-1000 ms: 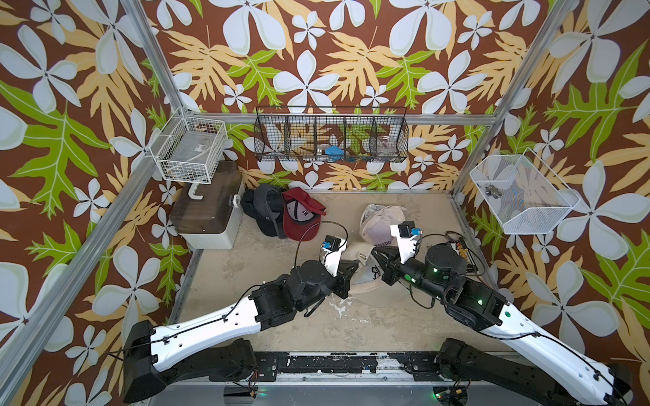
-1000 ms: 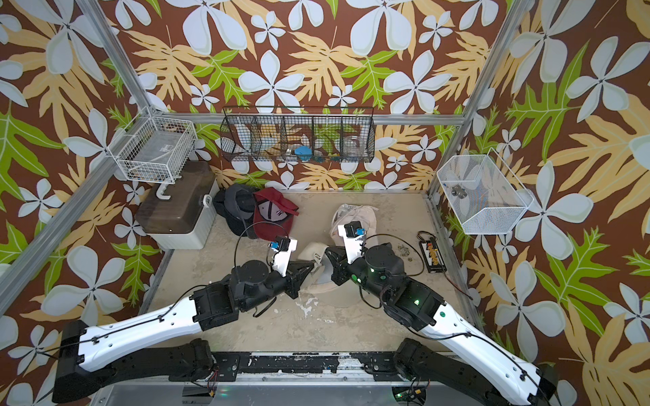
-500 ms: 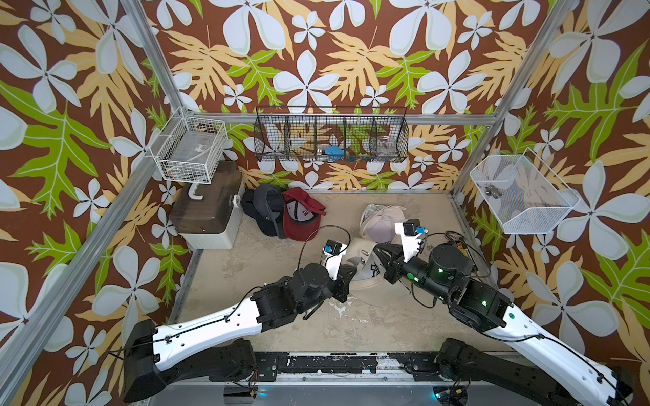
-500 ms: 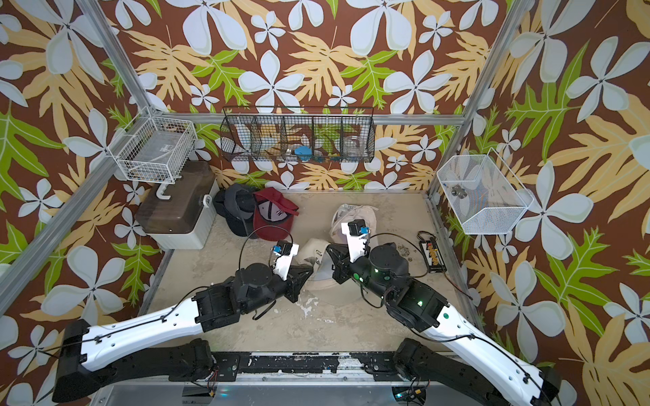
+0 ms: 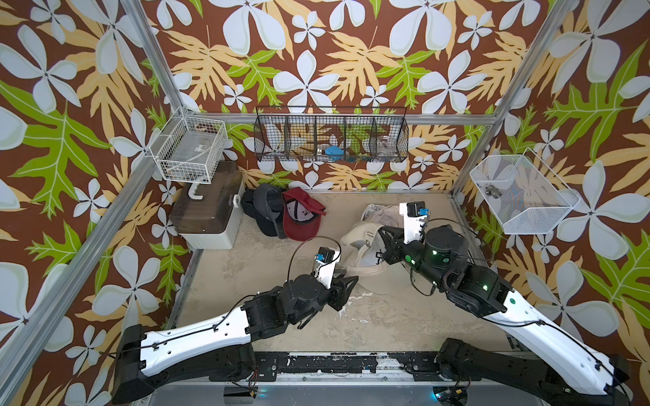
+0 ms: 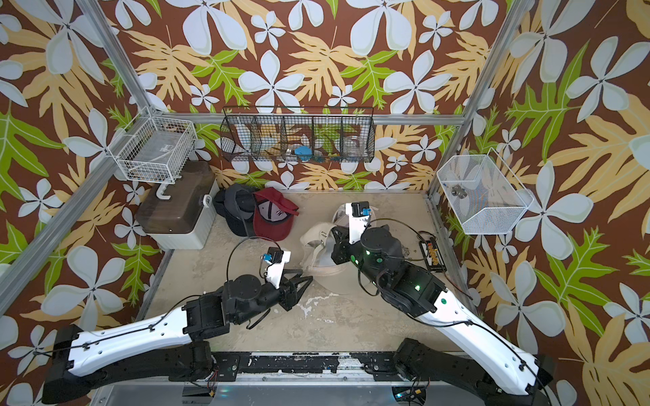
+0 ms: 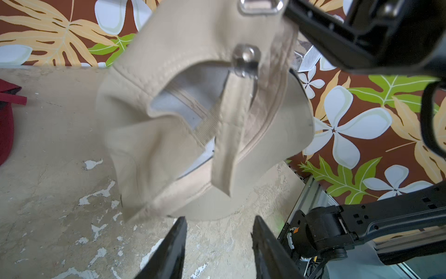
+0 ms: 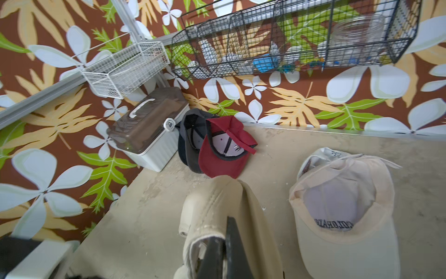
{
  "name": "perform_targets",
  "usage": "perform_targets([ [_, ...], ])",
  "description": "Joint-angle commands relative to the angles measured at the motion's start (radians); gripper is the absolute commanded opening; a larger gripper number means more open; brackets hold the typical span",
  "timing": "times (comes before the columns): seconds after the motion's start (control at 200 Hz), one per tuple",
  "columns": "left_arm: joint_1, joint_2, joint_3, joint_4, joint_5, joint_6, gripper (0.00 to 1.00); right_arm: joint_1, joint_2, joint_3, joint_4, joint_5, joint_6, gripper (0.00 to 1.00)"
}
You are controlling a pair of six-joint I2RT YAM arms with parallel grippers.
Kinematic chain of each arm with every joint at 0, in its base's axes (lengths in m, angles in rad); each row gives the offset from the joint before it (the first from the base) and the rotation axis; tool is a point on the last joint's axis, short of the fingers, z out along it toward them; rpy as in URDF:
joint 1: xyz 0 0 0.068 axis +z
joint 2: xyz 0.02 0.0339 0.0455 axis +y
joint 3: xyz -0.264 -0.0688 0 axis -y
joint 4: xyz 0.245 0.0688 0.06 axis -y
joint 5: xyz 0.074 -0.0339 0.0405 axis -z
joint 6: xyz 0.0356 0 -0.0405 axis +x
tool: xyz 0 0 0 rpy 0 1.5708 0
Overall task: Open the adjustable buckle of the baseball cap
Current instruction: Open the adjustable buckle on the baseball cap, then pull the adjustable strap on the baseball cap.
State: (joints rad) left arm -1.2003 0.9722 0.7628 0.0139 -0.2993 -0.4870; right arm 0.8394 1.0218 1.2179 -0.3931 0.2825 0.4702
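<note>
The beige baseball cap (image 5: 362, 246) (image 6: 316, 246) hangs above the table, and my right gripper (image 5: 383, 246) (image 6: 334, 242) (image 8: 223, 232) is shut on its back rim (image 8: 217, 205). In the left wrist view the cap (image 7: 169, 120) fills the middle, with the metal buckle (image 7: 246, 60) on the rear band. The strap (image 7: 229, 135) hangs loose below the buckle, its free end down. My left gripper (image 5: 351, 279) (image 6: 306, 277) (image 7: 218, 219) stands open just short of the cap, with nothing between its fingers.
A second beige cap (image 8: 342, 205) lies beyond the held one. A red cap (image 5: 302, 221) and a dark cap (image 5: 263, 211) lie by a brown-lidded box (image 5: 207, 207). Wire baskets (image 5: 330, 140) hang on the walls. A small board (image 6: 432, 255) lies at the right edge.
My left gripper has opened and no longer holds the strap. The right gripper has carried the cap a little up and away from it.
</note>
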Motion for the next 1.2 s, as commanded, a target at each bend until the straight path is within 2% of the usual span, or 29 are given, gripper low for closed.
perform_targets([
  [0.0, -0.037, 0.009, -0.006, 0.047, -0.062, 0.026, 0.47, 0.002, 0.049, 0.074, -0.114, 0.123, 0.042, 0.00],
  [0.145, -0.097, 0.022, -0.005, 0.085, -0.109, 0.057, 0.47, 0.001, 0.116, 0.156, -0.189, 0.157, 0.059, 0.00],
  [0.29, -0.116, 0.037, 0.016, 0.096, -0.143, 0.077, 0.47, 0.002, 0.153, 0.197, -0.238, 0.153, 0.070, 0.00],
  [0.786, -0.117, 0.115, 0.101, 0.145, -0.225, 0.162, 0.48, 0.001, 0.110, 0.135, -0.202, 0.054, 0.107, 0.00],
  [1.191, -0.117, 0.179, 0.135, 0.180, -0.223, 0.188, 0.48, 0.014, 0.091, 0.114, -0.177, 0.034, 0.125, 0.00],
])
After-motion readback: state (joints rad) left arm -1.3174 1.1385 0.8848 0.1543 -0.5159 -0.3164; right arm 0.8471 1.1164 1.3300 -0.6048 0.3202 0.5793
